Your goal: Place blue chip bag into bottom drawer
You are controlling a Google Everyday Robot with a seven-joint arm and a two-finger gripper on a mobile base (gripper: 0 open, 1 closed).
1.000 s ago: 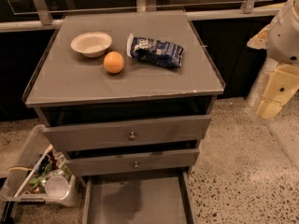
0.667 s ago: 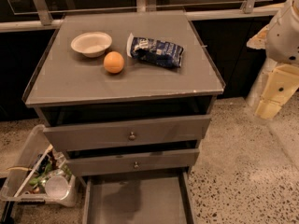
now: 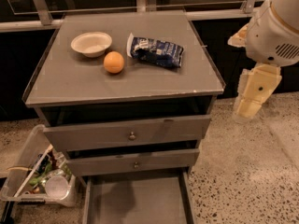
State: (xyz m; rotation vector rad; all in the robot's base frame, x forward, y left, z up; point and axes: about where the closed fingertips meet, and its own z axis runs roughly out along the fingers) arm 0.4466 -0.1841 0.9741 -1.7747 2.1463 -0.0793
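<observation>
arm: white rounded shell, vent slots | gripper: cream, blocky, below it at right

Soft overhead light is falling evenly across the grey cabinet top, leaving a faint sheen along its front edge. The orange, bowl and blue chip bag are casting short, soft shadows. The bottom drawer is lying in dimmer shade. The pale gripper, hanging right of the cabinet, is catching bright light.
</observation>
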